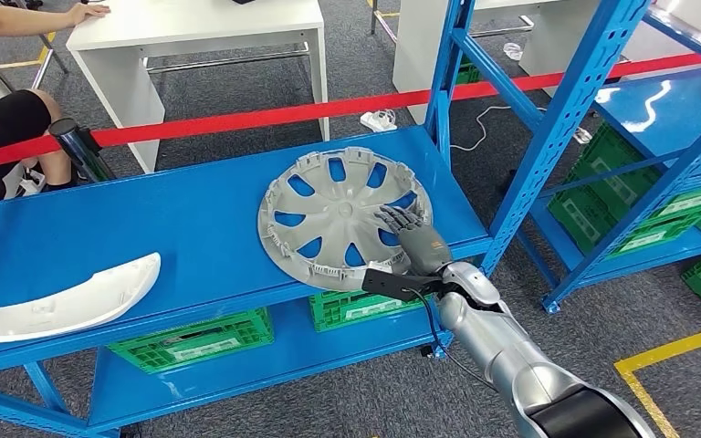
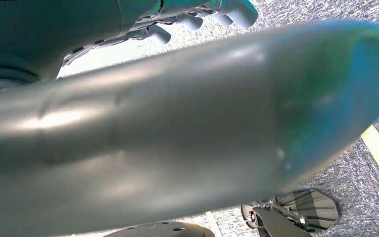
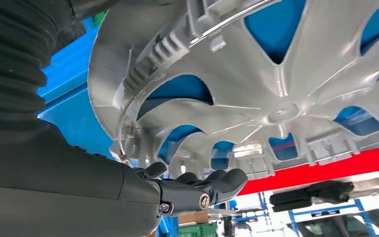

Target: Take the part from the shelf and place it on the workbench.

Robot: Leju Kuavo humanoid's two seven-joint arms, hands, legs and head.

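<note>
Resting on blue metal shelf [image 1: 146, 219], round grey plastic wheel cover [image 1: 329, 205] is touched at near-right rim by right hand [image 1: 408, 228], fingers spread, nothing pinched; left hand [image 2: 197, 19] hangs, state unclear.

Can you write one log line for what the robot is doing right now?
right hand: fingers on grey wheel cover | cover: on blue shelf | white part: untouched

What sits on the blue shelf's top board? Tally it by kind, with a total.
Grey wheel cover, lying on the blue shelf under the right hand: 1
White curved panel: 1
Total: 2
</note>
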